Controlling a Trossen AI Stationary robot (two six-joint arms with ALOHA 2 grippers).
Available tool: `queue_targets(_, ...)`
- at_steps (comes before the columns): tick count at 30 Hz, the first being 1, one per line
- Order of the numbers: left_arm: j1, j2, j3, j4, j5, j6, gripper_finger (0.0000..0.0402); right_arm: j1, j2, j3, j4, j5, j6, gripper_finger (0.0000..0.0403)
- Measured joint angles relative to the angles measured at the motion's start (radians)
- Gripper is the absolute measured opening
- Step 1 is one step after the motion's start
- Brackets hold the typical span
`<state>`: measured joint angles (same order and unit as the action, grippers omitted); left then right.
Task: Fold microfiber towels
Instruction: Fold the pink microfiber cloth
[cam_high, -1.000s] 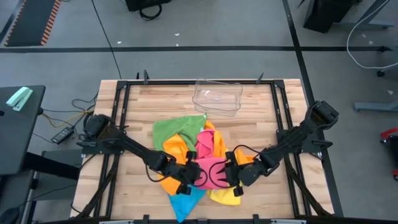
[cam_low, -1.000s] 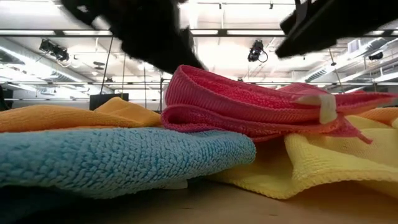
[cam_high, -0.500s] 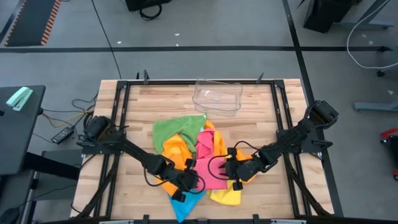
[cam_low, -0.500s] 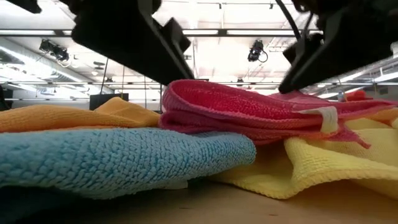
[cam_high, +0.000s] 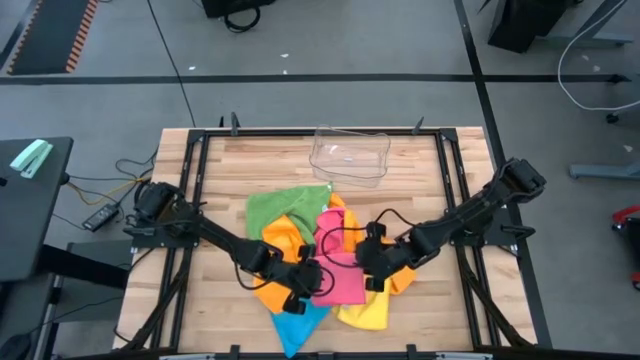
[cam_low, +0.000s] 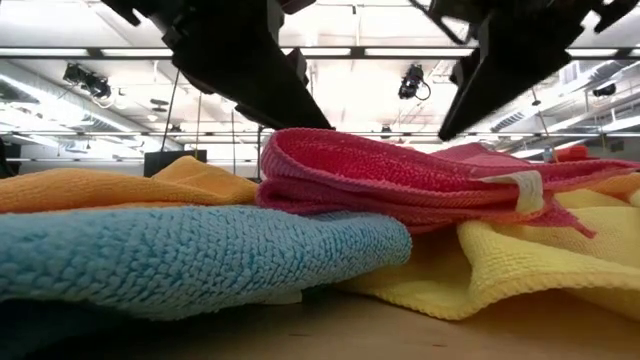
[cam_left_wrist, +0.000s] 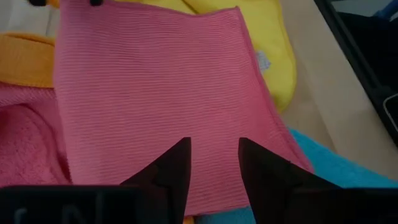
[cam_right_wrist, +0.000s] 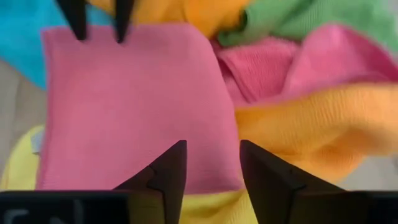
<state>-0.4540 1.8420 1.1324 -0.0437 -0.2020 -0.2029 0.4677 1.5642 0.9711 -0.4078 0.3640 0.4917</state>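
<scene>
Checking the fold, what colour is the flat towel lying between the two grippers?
Pink: the folded towel is a plain pink, clearest in the left wrist view.

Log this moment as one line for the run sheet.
pink towel: folded flat on the pile | left gripper: open, above it | right gripper: open, above it | clear tray: empty

A folded towel (cam_high: 340, 281) lies on top of the towel heap (cam_high: 300, 235) at the table's (cam_high: 420, 190) front; behind it sits the plastic tray (cam_high: 349, 156).
</scene>
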Motion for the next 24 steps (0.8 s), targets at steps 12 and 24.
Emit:
queue_targets(12,0.0,0.0,0.0,-0.055,-0.001,-0.023,0.0133,-0.105,0.0,-0.064,0.056,-0.23,0.024,0.0188)
queue_targets(24,0.002,0.0,0.0,-0.064,-0.002,-0.049,0.0143,-0.12,0.0,-0.13,0.222,-0.328,0.043,0.0166)
